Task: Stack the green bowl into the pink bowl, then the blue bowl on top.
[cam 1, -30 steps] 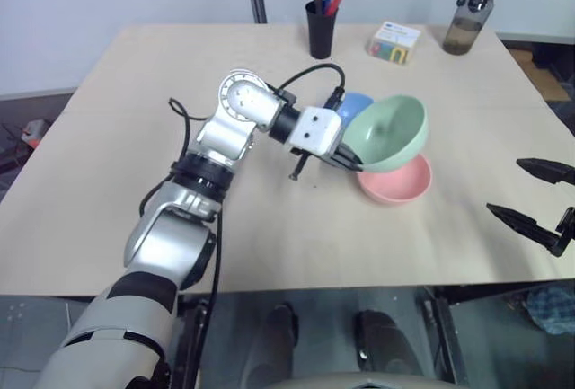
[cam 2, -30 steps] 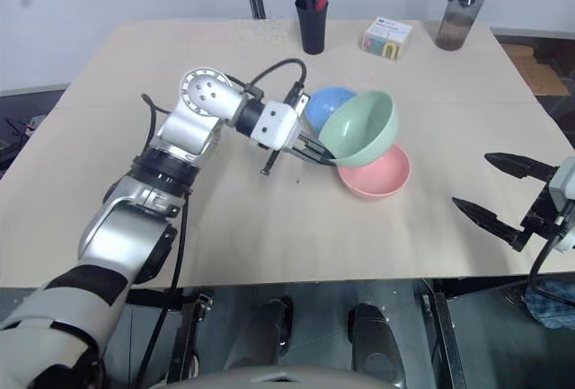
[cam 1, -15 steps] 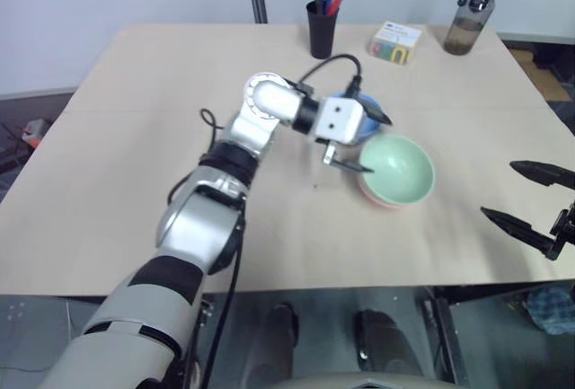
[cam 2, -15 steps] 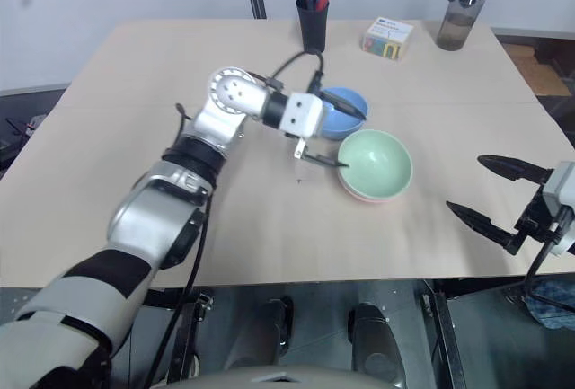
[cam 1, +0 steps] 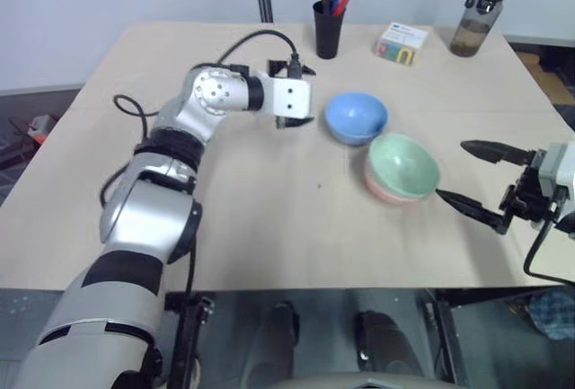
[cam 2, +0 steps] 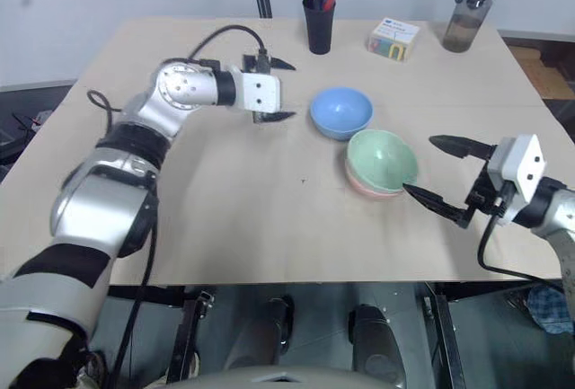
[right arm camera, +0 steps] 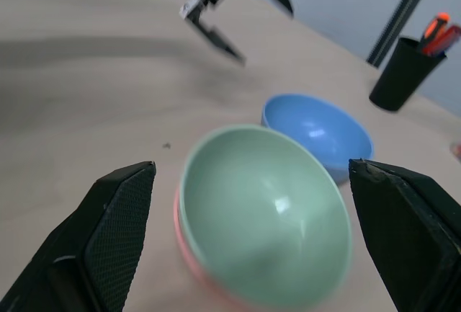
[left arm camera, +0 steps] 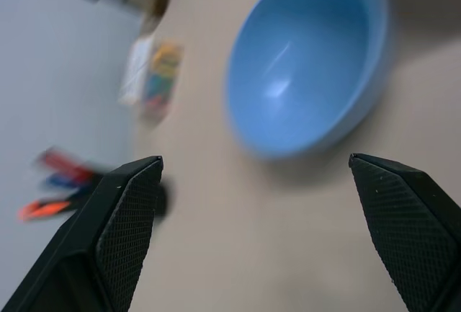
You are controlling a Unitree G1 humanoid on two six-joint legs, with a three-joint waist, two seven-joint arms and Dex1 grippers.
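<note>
Both pairs of fingers stand wide apart and hold nothing. The left gripper (cam 1: 299,94) hangs above the table (cam 1: 225,200) a little to the left of the blue bowl (cam 1: 356,117), its two black fingers pointing toward that bowl with bare tabletop between them and its rim. The right gripper (cam 1: 474,176) hovers near the table's right edge, fingers aimed leftward at the stacked pair; its lower fingertip lies just beside the stack, and I cannot tell whether it touches.

The green bowl (cam 1: 403,163) sits nested inside the pink bowl (cam 1: 384,191), of which a thin rim peeps out beneath. So the first half of the job looks done, and the step in hand is fetching the blue bowl, which stands upright just behind and to the left of the stack, near it but apart.

The next move, as I judge it, calls for one gripper to close on the blue bowl's rim, lift it clear, carry it over the green bowl and lower it level so it seats inside.
</note>
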